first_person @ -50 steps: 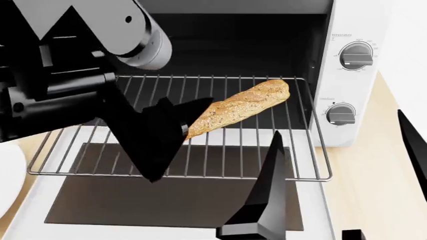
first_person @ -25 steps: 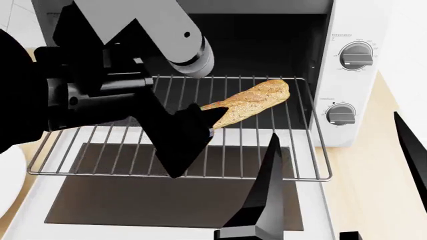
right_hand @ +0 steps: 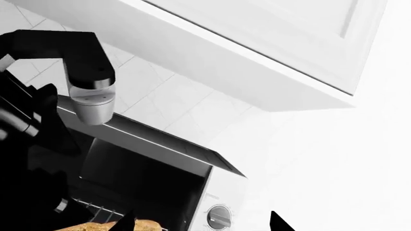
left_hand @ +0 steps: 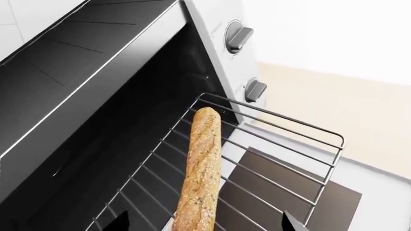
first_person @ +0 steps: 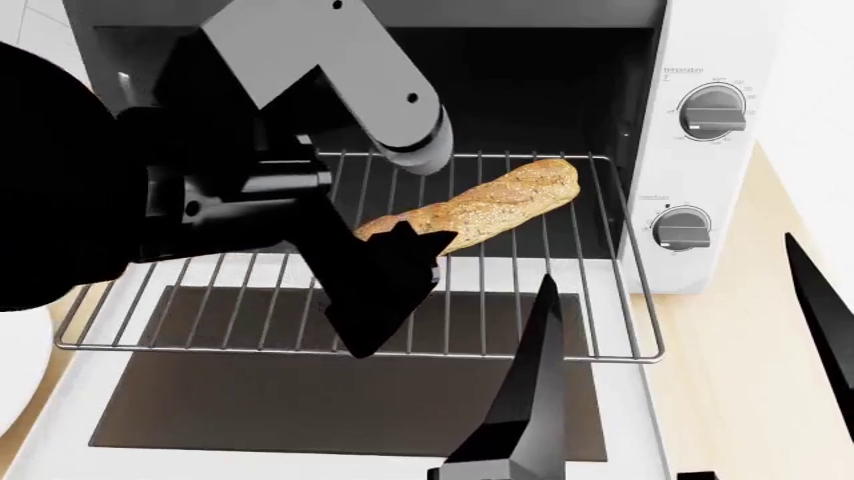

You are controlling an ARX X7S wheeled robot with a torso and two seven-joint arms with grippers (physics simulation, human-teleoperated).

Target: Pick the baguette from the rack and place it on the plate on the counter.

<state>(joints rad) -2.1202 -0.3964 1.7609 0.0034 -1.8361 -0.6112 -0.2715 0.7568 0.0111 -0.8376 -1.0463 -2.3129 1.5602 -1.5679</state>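
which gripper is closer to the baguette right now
Left. The left gripper is at the near end of the baguette on the rack, fingers either side of it. The right gripper sits open in front of the rack, clear of the loaf.

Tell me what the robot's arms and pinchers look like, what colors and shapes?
The left arm has boxy black links and a rounded silver joint, ending in a chunky black wrist block. The left gripper is matte black with flat, wedge-shaped fingers. The right gripper has long black fingers like pointed blades. I see no cables, stickers or markings.
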